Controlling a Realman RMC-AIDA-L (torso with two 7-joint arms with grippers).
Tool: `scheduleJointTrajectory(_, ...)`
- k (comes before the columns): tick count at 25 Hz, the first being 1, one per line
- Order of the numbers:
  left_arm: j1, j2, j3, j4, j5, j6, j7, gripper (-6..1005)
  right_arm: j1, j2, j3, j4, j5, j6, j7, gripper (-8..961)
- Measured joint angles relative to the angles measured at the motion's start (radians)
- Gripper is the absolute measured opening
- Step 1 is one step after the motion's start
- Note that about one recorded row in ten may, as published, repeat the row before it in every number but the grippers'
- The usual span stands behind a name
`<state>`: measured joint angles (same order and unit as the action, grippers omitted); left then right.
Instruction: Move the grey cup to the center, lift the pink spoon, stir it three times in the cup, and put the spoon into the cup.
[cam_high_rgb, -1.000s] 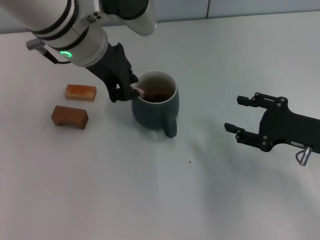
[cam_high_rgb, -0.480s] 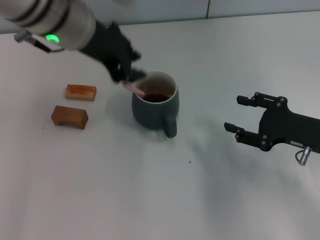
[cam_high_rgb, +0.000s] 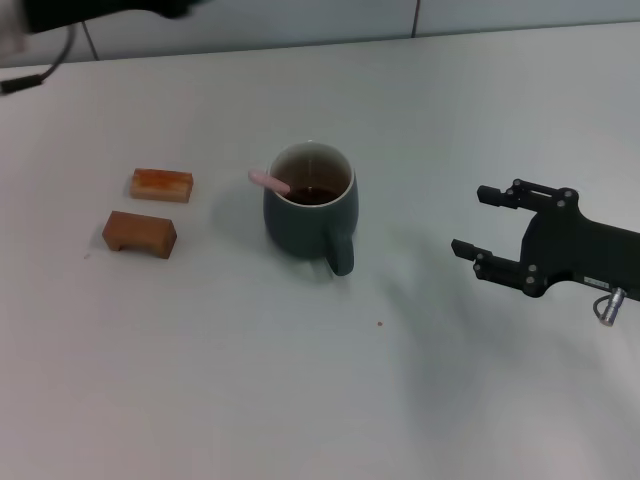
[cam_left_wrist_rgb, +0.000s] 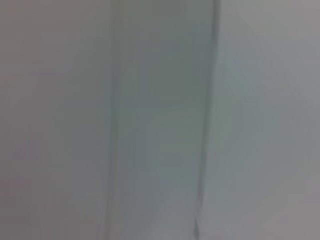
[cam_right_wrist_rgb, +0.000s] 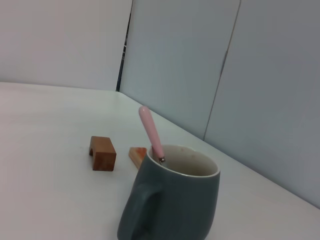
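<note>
**A:** Grey cup (cam_high_rgb: 310, 208) stands upright near the middle of the white desk (cam_high_rgb: 300, 400) in the head view, handle turned toward the robot, dark liquid inside. What about the spoon?

**B:** Its pink handle (cam_high_rgb: 270, 181) leans on the cup's rim on the robot's left side and sticks out past it, with the bowl end down inside the cup. Two wooden blocks (cam_high_rgb: 139, 233) lie well apart from the cup on the left, one behind the other.

**A:** And the arms?

**B:** The right gripper (cam_high_rgb: 486, 226) hovers over bare desk well to the right of the cup, its fingers spread open and holding nothing. Only a dark blur of the left arm (cam_high_rgb: 100, 10) shows at the far left corner; its fingers I cannot tell.

**A:** Left wrist view?

**B:** Just a pale blurred wall panel (cam_left_wrist_rgb: 160, 120).

**A:** Right wrist view?

**B:** The cup (cam_right_wrist_rgb: 172, 200) is close, handle facing the camera. The spoon (cam_right_wrist_rgb: 150, 132) rises tilted out of it, resting on the rim. Both blocks (cam_right_wrist_rgb: 103, 152) lie beyond it on the desk (cam_right_wrist_rgb: 45, 190).
</note>
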<state>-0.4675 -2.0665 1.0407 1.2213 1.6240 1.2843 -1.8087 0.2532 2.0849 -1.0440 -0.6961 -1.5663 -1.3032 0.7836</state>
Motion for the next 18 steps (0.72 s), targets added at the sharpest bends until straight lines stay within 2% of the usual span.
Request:
scheduleJointTrajectory(4,0.085,0.001,-0.020,-0.162,-0.256,-0.013,0.198,424,0.000,0.000,0.003,0.001,0.000,0.000,-0.003,674)
scheduleJointTrajectory(10,0.184,-0.003,-0.014,-0.411,-0.481,0.071,0.630,444,-0.004,-0.001,0.002,0.002,0.010,0.000,-0.006,674)
scheduleJointTrajectory(12,0.184,-0.003,-0.014,-0.411,-0.481,0.071,0.630,450,-0.006,-0.002,0.002,0.002,0.011,-0.001,-0.007,674)
scheduleJointTrajectory(13,0.229,-0.005,-0.011,-0.553,-0.538,0.160,0.876,454,-0.006,-0.002,0.002,0.002,0.011,-0.001,-0.007,674)
scheduleJointTrajectory(16,0.259,-0.006,-0.012,-0.627,-0.554,0.187,0.963,464,-0.009,-0.002,0.003,-0.001,0.011,-0.001,-0.007,674)
scheduleJointTrajectory(18,0.279,-0.006,-0.011,-0.671,-0.557,0.191,0.999,505,-0.011,-0.002,0.004,-0.001,0.012,-0.001,-0.008,674)
